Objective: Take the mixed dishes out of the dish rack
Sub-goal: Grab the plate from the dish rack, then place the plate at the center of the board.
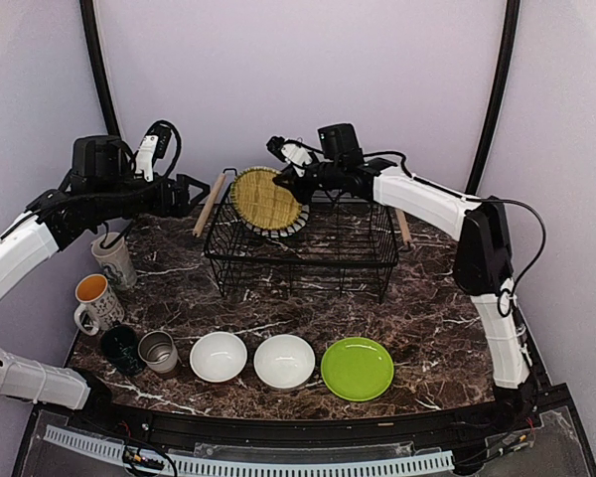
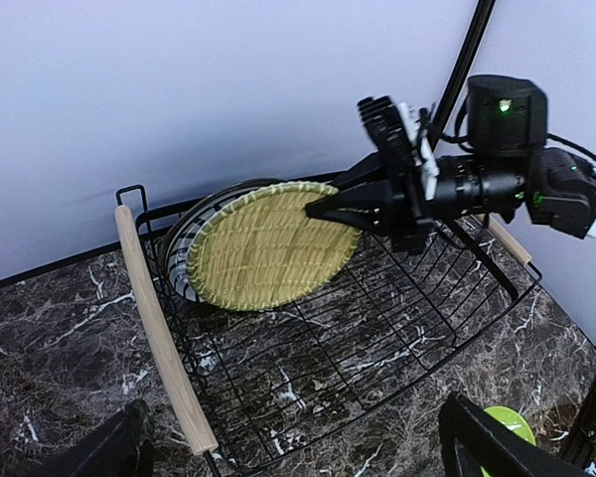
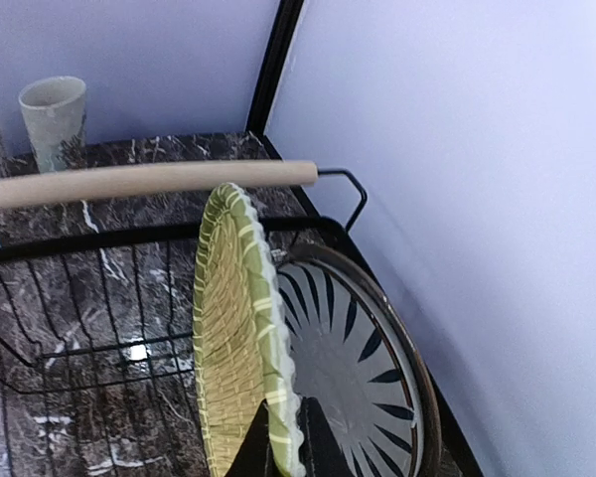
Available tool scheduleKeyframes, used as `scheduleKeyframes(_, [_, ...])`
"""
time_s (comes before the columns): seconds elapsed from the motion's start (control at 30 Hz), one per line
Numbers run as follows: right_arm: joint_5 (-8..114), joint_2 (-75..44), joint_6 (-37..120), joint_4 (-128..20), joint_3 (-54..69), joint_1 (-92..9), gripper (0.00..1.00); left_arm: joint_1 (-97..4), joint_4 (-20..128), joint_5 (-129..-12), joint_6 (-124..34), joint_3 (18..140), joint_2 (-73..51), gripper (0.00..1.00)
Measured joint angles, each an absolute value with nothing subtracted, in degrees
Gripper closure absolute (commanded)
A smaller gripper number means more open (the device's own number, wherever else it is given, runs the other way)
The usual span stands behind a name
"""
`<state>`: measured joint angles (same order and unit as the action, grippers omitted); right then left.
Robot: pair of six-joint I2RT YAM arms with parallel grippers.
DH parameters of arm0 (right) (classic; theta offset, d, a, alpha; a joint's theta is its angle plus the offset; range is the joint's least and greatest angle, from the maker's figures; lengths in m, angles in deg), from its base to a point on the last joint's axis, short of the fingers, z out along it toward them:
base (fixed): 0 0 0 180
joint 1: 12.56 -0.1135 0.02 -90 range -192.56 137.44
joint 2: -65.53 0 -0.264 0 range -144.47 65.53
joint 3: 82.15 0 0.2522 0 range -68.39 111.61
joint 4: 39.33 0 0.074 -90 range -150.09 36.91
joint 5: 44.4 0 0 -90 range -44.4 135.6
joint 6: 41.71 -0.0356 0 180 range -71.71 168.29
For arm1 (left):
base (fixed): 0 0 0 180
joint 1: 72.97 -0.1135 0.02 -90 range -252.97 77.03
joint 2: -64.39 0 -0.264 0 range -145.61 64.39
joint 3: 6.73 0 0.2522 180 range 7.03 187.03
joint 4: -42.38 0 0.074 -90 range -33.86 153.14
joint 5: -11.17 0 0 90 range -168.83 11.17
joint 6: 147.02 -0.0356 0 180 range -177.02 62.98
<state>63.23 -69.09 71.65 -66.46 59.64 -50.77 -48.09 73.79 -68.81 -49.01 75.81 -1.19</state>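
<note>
The black wire dish rack (image 1: 308, 273) stands at the back middle of the marble table. A yellow woven plate (image 1: 265, 199) stands on edge in its far left corner, with a grey plate with dark streaks (image 3: 368, 368) right behind it. My right gripper (image 1: 293, 184) is shut on the yellow plate's rim (image 3: 263, 328), one finger on each side. My left gripper (image 1: 194, 194) is open and empty, hovering by the rack's left wooden handle (image 2: 164, 338); the yellow plate (image 2: 268, 243) and right gripper (image 2: 343, 204) show in its view.
Along the front stand a lime-green plate (image 1: 357, 368), two white bowls (image 1: 284, 361) (image 1: 219, 356), a steel cup (image 1: 159, 351) and a dark green mug (image 1: 122, 348). An orange-inside mug (image 1: 96, 301) and a pale mug (image 1: 113, 260) stand at the left.
</note>
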Motion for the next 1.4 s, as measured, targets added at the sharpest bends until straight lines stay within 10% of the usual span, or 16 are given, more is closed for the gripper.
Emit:
scheduleKeyframes(0.8, [69.5,-4.2,28.9,-85.7,-2.5,-49.9,1.0,-48.5,73.4,-68.4,-48.4,75.3,-1.2,0.01])
scheduleKeyframes(1.4, [83.8,-4.9,18.4,-78.4,-32.1,-39.9,1.0,-48.5,72.6,-67.2,-47.3,75.2,-2.5,0.01])
